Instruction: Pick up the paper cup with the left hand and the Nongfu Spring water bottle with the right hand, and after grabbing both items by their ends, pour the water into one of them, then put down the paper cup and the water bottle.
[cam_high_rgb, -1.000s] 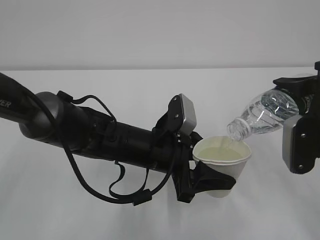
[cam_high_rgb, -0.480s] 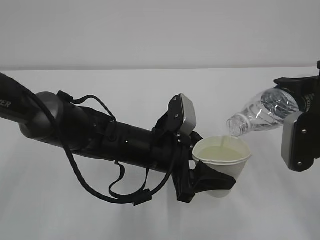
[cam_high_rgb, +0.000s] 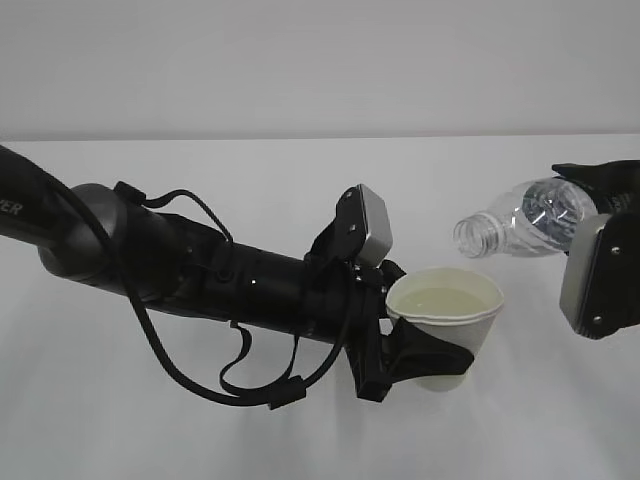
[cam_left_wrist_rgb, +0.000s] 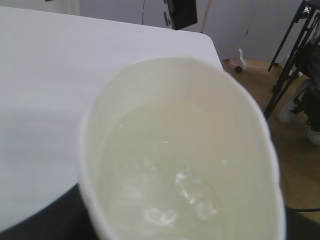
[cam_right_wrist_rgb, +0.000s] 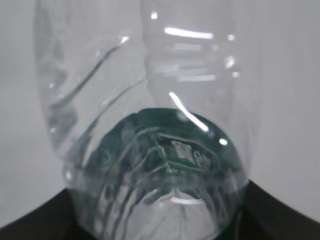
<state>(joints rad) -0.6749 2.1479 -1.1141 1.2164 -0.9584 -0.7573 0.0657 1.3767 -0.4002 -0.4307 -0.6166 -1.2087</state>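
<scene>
A plain white tabletop (cam_high_rgb: 300, 440) runs back to a pale grey wall, and nothing else lies on it near the work. In the left wrist view, past the tabletop's rounded corner, a brown floor shows with thin black stand legs (cam_left_wrist_rgb: 287, 70) on it. Nothing stands between the two held things; open air separates them.

The left hand (cam_high_rgb: 425, 362) is matt black, with looping cables along its arm and a grey square block (cam_high_rgb: 370, 228) above the wrist. Its black fingers are partly spread and clasp the lower part of the paper cup (cam_high_rgb: 447, 325), holding it upright above the tabletop. The cup is white, tapered, with a rolled rim pressed slightly oval, and its cream inside is filled most of the way with the water (cam_left_wrist_rgb: 165, 185), clear with a few bright glints.

The right hand (cam_high_rgb: 600, 215) is at the right edge, a silver-grey plate beside it. Its fingers stand partly spread around the base end of the Nongfu Spring water bottle (cam_high_rgb: 525, 222). The bottle is thin clear ribbed plastic, dented along one side, with a dark green label seen through it. It lies almost level, its capless mouth pointing left, above and just right of the cup's rim, not touching it.
</scene>
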